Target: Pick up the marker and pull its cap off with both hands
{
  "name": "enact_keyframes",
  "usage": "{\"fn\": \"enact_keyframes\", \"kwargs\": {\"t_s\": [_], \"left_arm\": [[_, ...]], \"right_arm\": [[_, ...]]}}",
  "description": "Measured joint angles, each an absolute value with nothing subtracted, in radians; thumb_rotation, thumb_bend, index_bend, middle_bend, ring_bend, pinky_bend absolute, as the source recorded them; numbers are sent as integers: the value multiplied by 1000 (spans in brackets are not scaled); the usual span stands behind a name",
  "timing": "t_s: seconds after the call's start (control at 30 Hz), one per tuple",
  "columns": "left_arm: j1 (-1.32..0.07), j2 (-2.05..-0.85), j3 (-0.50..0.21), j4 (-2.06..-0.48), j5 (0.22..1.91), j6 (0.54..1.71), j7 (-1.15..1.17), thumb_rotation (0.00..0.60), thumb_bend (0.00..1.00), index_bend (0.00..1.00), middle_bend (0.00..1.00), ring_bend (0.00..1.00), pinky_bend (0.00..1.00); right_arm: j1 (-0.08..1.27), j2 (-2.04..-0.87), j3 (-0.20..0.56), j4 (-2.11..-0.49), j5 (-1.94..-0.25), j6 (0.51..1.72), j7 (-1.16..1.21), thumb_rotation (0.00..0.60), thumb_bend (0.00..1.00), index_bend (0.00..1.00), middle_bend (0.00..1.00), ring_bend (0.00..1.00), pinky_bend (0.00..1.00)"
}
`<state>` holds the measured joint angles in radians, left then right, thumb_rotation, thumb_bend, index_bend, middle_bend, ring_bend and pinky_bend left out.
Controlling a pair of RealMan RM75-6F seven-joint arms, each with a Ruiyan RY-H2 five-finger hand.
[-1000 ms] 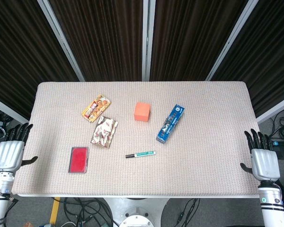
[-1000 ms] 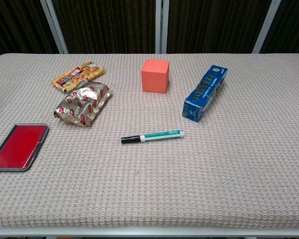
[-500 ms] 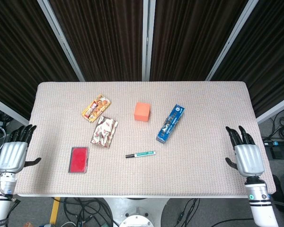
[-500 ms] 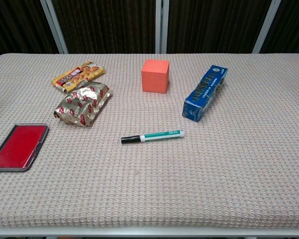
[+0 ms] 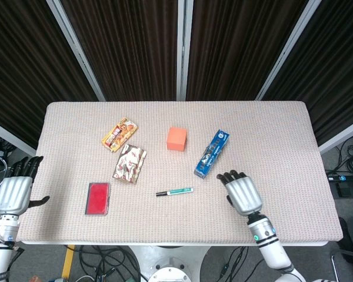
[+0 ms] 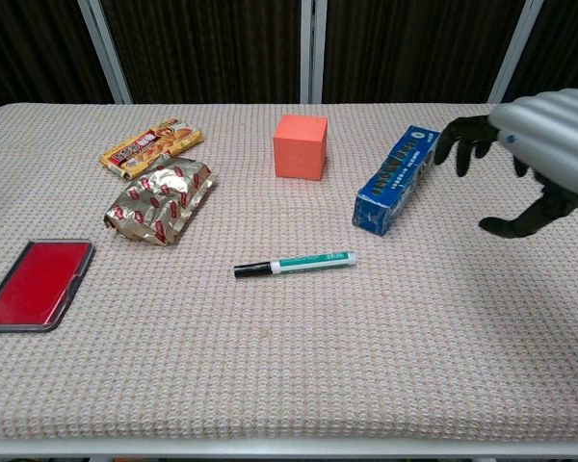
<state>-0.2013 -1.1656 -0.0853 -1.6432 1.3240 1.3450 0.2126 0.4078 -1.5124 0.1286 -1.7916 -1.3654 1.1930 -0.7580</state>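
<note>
Marker [image 5: 174, 191] flat on the desk [image 5: 270, 135], cap on, untouched, just left of the right hand [image 5: 241, 193]. Right hand empty above the desk, fingers apart; left hand [image 5: 13, 192] likewise empty, off the desk's edge, well apart from it. Nothing done yet: pickup and cap pull both remaining.

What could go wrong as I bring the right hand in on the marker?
The right hand hangs open close to the blue box; a sweep toward the marker could clip that box. The marker is thin and lies flat on the table, so fingers might roll it away. The left hand sits off the table's edge, far from helping.
</note>
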Motion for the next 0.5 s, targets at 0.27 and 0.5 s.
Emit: {"fn": "enact_keyframes", "kwargs": {"t_s": [0.27, 0.5], "left_arm": [[-206, -1161, -85, -1624, 1314, 1319, 173, 600, 0, 45, 89, 22, 108], [-214, -1161, -81, -1597, 1299, 1279, 137, 600, 0, 59, 89, 22, 110]], "right_arm": [[497, -1642, 148, -1742, -1242, 1122, -892, 600, 132, 373, 404, 715, 890], [539, -1707, 176, -1733, -1055, 1126, -1021, 600, 131, 382, 407, 758, 890]]}}
